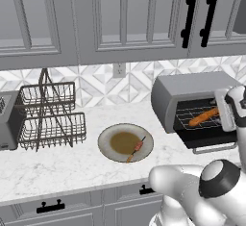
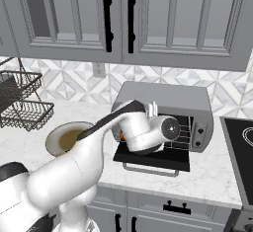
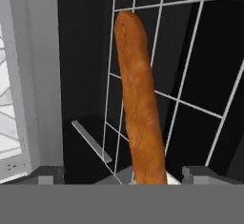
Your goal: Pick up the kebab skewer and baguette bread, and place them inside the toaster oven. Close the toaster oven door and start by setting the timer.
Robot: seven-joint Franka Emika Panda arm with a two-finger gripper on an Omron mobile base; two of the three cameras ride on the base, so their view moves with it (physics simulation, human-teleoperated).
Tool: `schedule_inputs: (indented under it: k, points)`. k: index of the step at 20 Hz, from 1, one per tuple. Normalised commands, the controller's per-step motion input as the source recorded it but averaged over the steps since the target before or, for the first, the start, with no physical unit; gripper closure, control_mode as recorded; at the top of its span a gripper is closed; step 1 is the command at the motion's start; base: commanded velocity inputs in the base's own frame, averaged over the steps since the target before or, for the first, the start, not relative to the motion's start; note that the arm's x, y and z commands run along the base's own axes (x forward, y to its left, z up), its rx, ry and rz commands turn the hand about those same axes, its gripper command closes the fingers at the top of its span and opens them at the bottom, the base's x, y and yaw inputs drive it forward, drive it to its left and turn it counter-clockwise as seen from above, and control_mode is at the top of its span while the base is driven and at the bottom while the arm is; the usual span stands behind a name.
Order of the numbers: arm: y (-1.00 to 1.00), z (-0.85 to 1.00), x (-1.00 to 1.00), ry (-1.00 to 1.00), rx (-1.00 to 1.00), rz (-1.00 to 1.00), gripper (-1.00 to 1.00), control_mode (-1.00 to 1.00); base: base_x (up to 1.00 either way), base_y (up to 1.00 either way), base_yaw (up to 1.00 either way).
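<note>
The baguette bread lies on the wire rack inside the toaster oven; from the base it is an orange-tan loaf. My gripper is open at the oven mouth, its fingertips spread wide on both sides of the loaf's near end, apart from it. The toaster oven door hangs open and flat in front. The kebab skewer rests on the round plate left of the oven. My hand covers much of the oven opening.
A two-tier wire dish rack and a grey slot toaster stand at the counter's left. The oven's knobs sit at its right edge. A black stovetop lies to the right. Wall cabinets hang overhead.
</note>
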Motion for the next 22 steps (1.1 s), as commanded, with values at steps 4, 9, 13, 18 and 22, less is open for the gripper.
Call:
schedule_inputs:
  k: [4,9,13,18,22]
  points:
    - [1.0,0.33,-0.81,0.07,-0.25,0.22,-1.0,-1.0,0.0,0.0,0.0]
    - [1.0,0.24,-0.23,0.11,-0.28,0.24,-1.0,-1.0,0.0,0.0,0.0]
    - [1.0,0.01,-0.04,0.08,-0.24,0.2,-1.0,-1.0,0.0,0.0,0.0]
    - [1.0,-0.07,0.16,0.09,-0.21,0.24,-1.0,-1.0,0.0,0.0,0.0]
    - [0.78,-0.44,0.39,0.05,-0.25,0.17,-1.0,-1.0,0.0,0.0,0.0]
